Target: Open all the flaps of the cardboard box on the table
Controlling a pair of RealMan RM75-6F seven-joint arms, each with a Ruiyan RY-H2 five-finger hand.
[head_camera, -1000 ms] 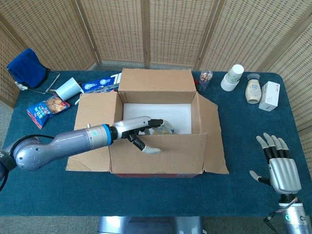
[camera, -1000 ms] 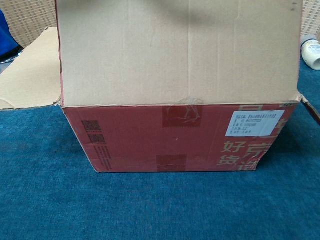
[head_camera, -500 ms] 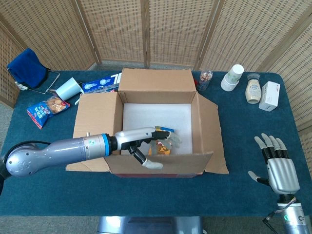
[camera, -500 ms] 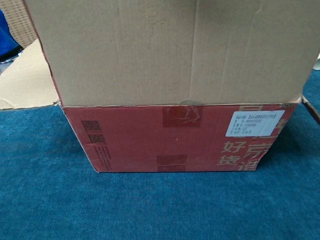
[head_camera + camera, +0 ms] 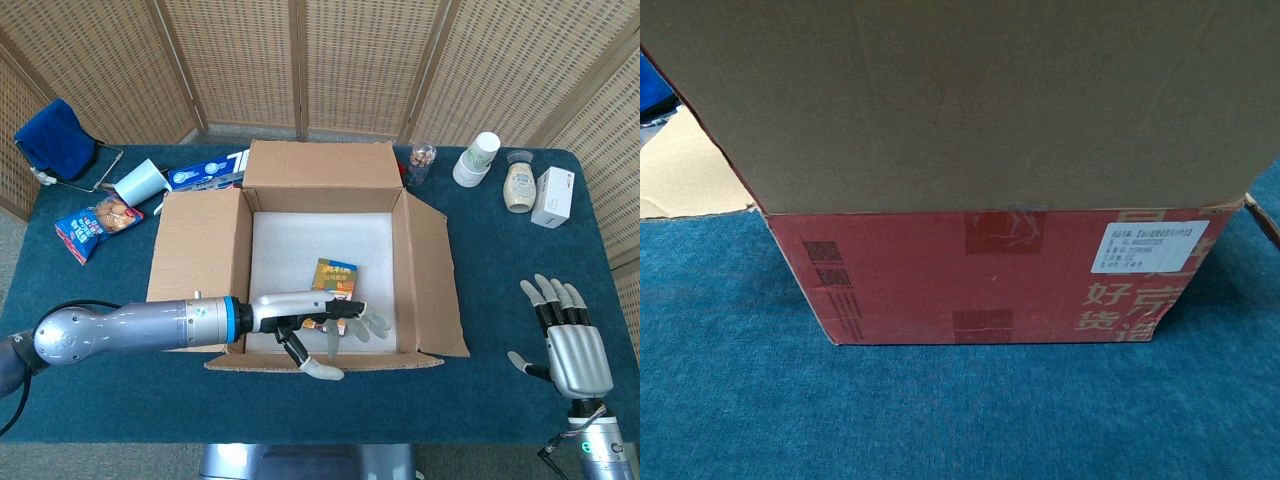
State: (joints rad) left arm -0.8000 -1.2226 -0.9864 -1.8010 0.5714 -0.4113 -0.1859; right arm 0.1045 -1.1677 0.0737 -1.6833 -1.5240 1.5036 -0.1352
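The cardboard box (image 5: pixel 268 178) stands mid-table with its top open, red-sided in the chest view (image 5: pixel 990 275). Its back flap (image 5: pixel 320 165) stands up, while the left flap (image 5: pixel 195 245) and right flap (image 5: pixel 435 280) lie spread outward. The near flap (image 5: pixel 325 362) stands upright and fills the top of the chest view (image 5: pixel 960 100). My left hand (image 5: pixel 320 325) reaches over the near edge with fingers spread, pressing that flap, thumb on it. Inside lies a small colourful packet (image 5: pixel 333 277). My right hand (image 5: pixel 570 340) hovers open, fingers up, at the table's right front.
Behind the box at the left lie a snack bag (image 5: pixel 95 222), a white cup (image 5: pixel 140 182), a blue-white packet (image 5: pixel 205 172) and a blue cloth (image 5: pixel 55 135). At the back right stand a small jar (image 5: pixel 422 160), a paper cup (image 5: pixel 477 158), a bottle (image 5: pixel 518 185) and a white carton (image 5: pixel 553 197).
The near flap has swung up and outward toward me, pushed by my left hand moving back. The packet inside is now uncovered. My right hand barely moved.
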